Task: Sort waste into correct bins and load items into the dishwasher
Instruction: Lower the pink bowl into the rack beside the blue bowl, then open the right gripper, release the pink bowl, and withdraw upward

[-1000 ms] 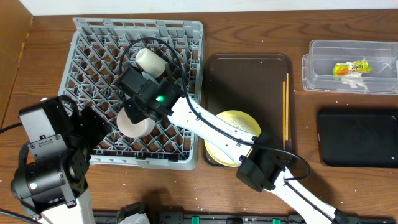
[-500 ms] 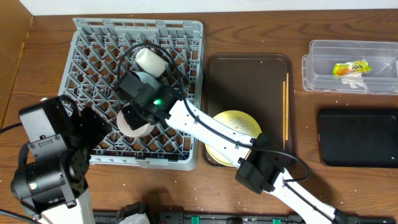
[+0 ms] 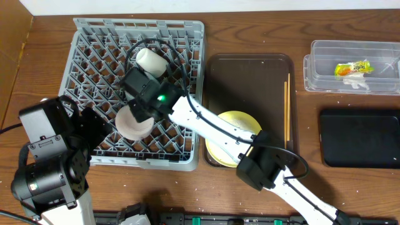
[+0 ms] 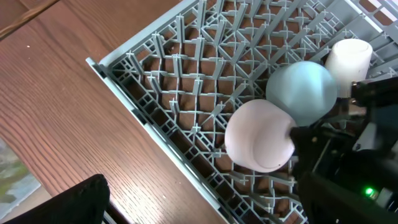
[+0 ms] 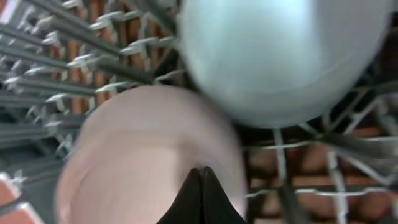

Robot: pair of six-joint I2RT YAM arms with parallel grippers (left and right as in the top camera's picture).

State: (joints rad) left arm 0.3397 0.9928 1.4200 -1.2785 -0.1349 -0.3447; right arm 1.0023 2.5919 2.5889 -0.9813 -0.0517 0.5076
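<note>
On the brown wooden table (image 3: 250,37), the white bowl (image 3: 132,127) lies upside down in the grey dish rack (image 3: 187,28) near its 6 o'clock edge. The light blue bowl (image 4: 301,90) touches it at 1 o'clock. The right gripper (image 5: 202,186) sits at the white bowl with its tips pressed together, while the left gripper (image 4: 84,199) shows only a dark edge, so I cannot tell its state.
</note>
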